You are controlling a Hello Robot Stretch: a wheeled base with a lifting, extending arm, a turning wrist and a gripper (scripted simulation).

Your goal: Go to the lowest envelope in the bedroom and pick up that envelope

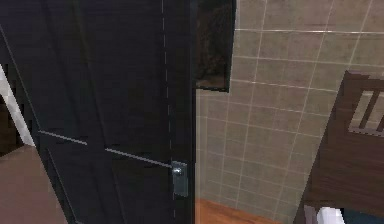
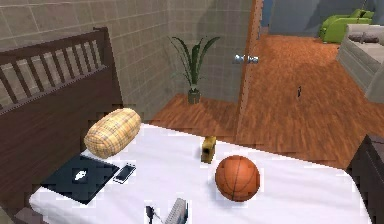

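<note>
A bed with a white sheet [image 2: 190,170] spans the lower half of the arm side view. On it lie a dark flat laptop-like slab [image 2: 82,178], a small pale flat rectangle [image 2: 125,172] beside the slab, a tan bolster pillow [image 2: 112,132], an orange basketball [image 2: 237,178] and a small yellow-brown box [image 2: 209,150]. Two small greyish things [image 2: 176,212] stand at the sheet's near edge; I cannot tell what they are.
A dark door [image 1: 100,100] with a metal latch plate [image 1: 179,180] stands very close in the forward view, a tiled wall [image 1: 270,110] to its right. The dark slatted headboard [image 2: 50,75], a potted plant [image 2: 193,65], an open doorway [image 2: 300,50] and wood floor [image 2: 300,110] lie beyond.
</note>
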